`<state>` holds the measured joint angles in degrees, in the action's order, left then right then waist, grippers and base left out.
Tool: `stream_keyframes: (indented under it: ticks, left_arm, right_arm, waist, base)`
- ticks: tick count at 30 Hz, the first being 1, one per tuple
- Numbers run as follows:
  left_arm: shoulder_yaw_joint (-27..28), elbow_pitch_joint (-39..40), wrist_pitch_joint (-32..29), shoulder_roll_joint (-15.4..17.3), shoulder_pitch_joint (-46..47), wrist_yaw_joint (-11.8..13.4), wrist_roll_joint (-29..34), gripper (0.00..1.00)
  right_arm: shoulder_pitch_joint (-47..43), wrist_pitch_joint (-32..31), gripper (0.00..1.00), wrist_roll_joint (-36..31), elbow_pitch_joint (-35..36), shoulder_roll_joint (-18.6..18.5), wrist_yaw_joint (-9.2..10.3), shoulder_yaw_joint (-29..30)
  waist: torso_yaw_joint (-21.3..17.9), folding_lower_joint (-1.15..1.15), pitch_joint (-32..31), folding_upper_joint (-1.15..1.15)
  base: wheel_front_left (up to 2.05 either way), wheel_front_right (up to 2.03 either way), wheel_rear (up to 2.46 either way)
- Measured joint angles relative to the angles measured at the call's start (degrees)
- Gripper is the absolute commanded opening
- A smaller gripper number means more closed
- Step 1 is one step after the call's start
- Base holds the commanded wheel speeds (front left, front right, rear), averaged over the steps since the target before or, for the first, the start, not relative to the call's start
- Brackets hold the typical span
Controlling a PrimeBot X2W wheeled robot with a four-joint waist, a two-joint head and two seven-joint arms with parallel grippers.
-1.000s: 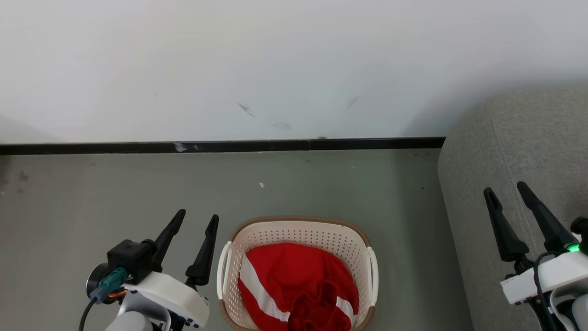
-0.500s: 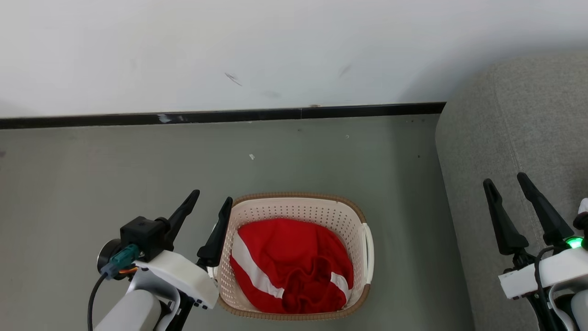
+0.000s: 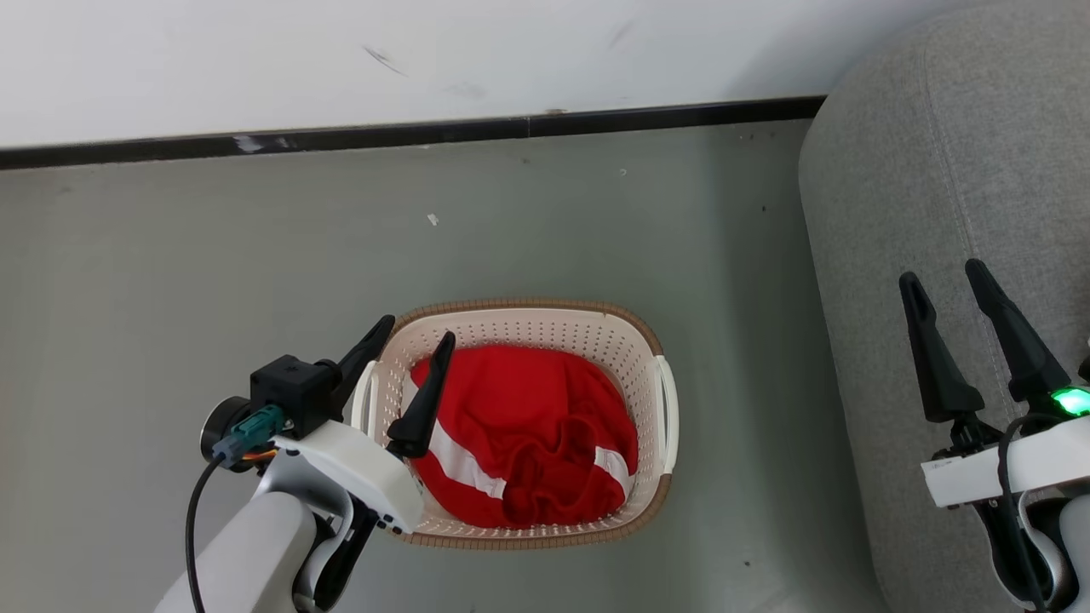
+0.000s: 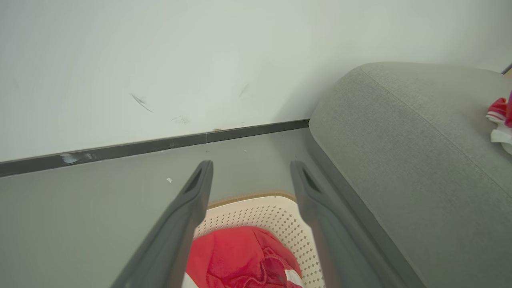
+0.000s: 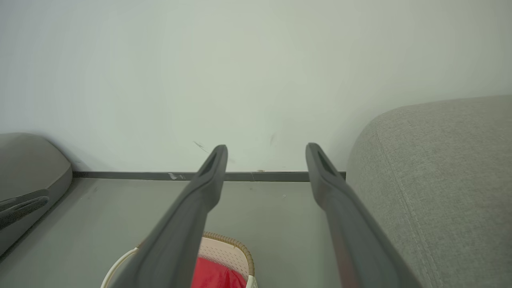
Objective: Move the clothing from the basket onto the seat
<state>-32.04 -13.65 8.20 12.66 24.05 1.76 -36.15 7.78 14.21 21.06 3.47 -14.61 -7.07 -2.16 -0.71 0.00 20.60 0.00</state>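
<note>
Left gripper [image 3: 418, 329] nearer basket [image 3: 553, 326] of clothing [image 3: 528, 400]

Soft, even indoor light filled all three views, with no harsh glare. The white wall [image 3: 545, 51] was the brightest area, close to washed out in the head view and greyer toward the corners in the right wrist view. A faint, soft-edged shadow darkened the floor [image 3: 766, 221] and wall beside the seat [image 3: 937, 170]. The clothing [image 3: 528, 426] showed vivid red with darker folds. The head view was sharp. In both wrist views the dark fingers [image 4: 180, 232] blurred toward the bottom edge. A small green light [image 3: 1071, 400] glowed on the right gripper [image 3: 942, 271].
</note>
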Motion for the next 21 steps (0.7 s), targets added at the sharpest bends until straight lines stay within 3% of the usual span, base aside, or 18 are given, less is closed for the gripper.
stream_keyframes:
  ticks: [21]
  left_arm:
    - [-0.93,-8.29,-2.67,-1.83,6.77,-2.44,0.0,1.0]
  right_arm:
    - [6.2,0.42,1.0,-0.58,4.19,4.1,0.0,0.16]
  waist:
    - [-4.75,0.0,11.19,0.0]
  base:
    - [0.0,0.0,0.0]
